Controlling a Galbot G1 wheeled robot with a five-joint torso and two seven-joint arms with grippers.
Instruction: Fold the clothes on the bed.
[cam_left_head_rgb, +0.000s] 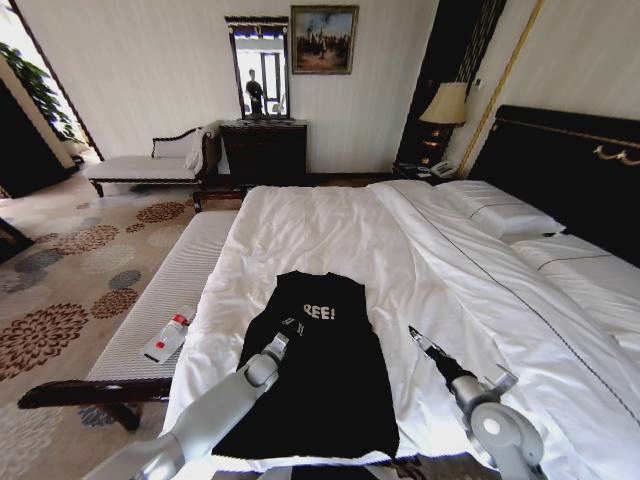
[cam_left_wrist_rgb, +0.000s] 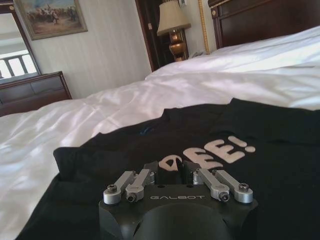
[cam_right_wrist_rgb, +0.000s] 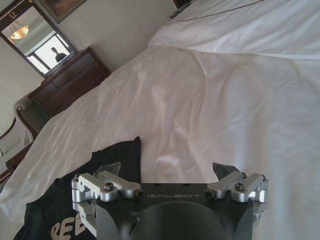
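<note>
The black short-sleeved T-shirt of soft fabric (cam_left_head_rgb: 318, 370) lies flat on the white duvet of the large bed with the dark wooden frame and tall dark headboard (cam_left_head_rgb: 330, 225), near the foot end, its collar pointing towards the dresser. Only "REE!" of its white chest lettering (cam_left_head_rgb: 319, 313) shows in the head view, because the robot's left side of the shirt appears already turned in over the chest, giving a straight edge there. The other side also runs fairly straight, so the sleeves look tucked in and the garment reads as a long narrow panel.

The left hand (cam_left_head_rgb: 288, 331) sits low over the shirt, just beside the lettering; in the left wrist view its fingers (cam_left_wrist_rgb: 152, 176) are drawn close together over the black cloth, though whether they pinch any fabric cannot be told. The right hand (cam_left_head_rgb: 415, 336) hovers over bare white duvet just beside the shirt's edge, and the right wrist view shows its fingers (cam_right_wrist_rgb: 224, 171) spread wide, holding nothing.

By my reading, the lengthwise folds are largely done; what remains is bringing the hem up towards the collar to halve the panel, then smoothing it.
</note>
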